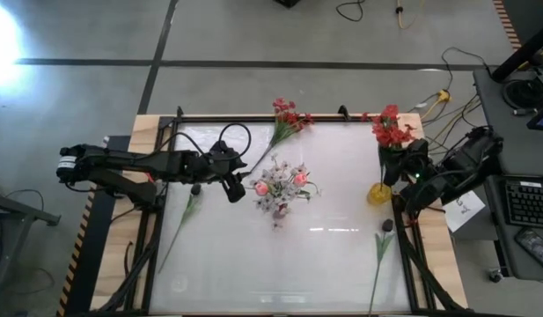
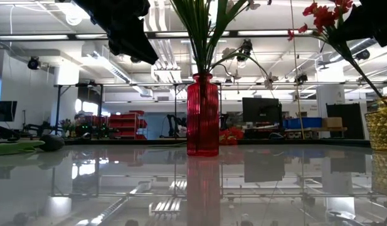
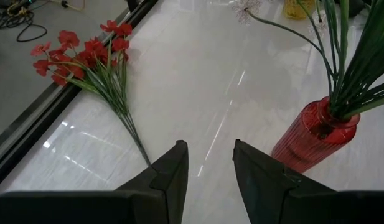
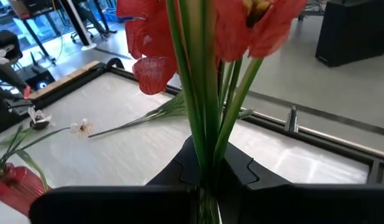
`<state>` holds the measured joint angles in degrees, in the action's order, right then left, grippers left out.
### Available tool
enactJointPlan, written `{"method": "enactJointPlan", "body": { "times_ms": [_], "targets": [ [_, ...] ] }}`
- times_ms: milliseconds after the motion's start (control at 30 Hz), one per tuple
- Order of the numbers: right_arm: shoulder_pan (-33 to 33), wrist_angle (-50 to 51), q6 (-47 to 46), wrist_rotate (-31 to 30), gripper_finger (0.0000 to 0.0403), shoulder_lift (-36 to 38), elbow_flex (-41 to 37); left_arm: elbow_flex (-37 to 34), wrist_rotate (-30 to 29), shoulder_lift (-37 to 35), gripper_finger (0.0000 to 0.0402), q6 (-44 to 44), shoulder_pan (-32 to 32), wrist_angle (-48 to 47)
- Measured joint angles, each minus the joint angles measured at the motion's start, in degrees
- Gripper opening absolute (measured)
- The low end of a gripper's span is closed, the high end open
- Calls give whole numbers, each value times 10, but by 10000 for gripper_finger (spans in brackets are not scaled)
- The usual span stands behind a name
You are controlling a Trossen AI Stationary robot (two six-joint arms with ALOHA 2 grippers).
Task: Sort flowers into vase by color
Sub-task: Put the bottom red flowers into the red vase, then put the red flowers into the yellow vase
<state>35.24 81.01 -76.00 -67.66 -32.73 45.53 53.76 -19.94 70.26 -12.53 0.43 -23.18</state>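
Note:
A ribbed red vase (image 1: 281, 195) (image 2: 202, 116) stands mid-table and holds white sprays and pink buds (image 1: 263, 187). A loose red spray (image 1: 284, 121) (image 3: 86, 55) lies flat by the far edge. My left gripper (image 1: 236, 188) (image 3: 210, 155) hovers open just left of the red vase, near that spray's stalk end. My right gripper (image 1: 405, 165) (image 4: 207, 165) is shut on a second red spray (image 1: 392, 129) (image 2: 323, 17) above the yellow vase (image 1: 379, 194) (image 2: 381, 129) on the table's right. My right gripper pinches the bundled green stalks (image 4: 204, 134) of the red spray between its two fingers, below the blossoms. The spray is lifted clear of the table and tilted, blossoms up toward the far edge. Its stalk (image 2: 362, 72) slants down toward the yellow vase's mouth; whether the end is inside, I cannot tell.
Two single stems lie flat on the table: one near the left edge (image 1: 187, 214) (image 2: 17, 147), one near the right near corner (image 1: 379, 251). A black frame (image 1: 253, 116) rims the table. Cables and a desk with a keyboard (image 1: 524, 201) sit beyond the right side.

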Motion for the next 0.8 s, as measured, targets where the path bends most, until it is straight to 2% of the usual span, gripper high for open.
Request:
{"method": "enactJointPlan", "body": {
  "times_ms": [467, 600, 800],
  "targets": [
    [0, -117, 9, -17, 19, 0, -94, 0, 0, 0, 115, 0, 0, 1],
    [0, -127, 10, 35, 40, 0, -106, 0, -2, 0, 115, -3, 0, 1],
    [0, -123, 29, 129, 112, 0, -87, 42, -4, -13, 115, -9, 3, -47]
  ]
}}
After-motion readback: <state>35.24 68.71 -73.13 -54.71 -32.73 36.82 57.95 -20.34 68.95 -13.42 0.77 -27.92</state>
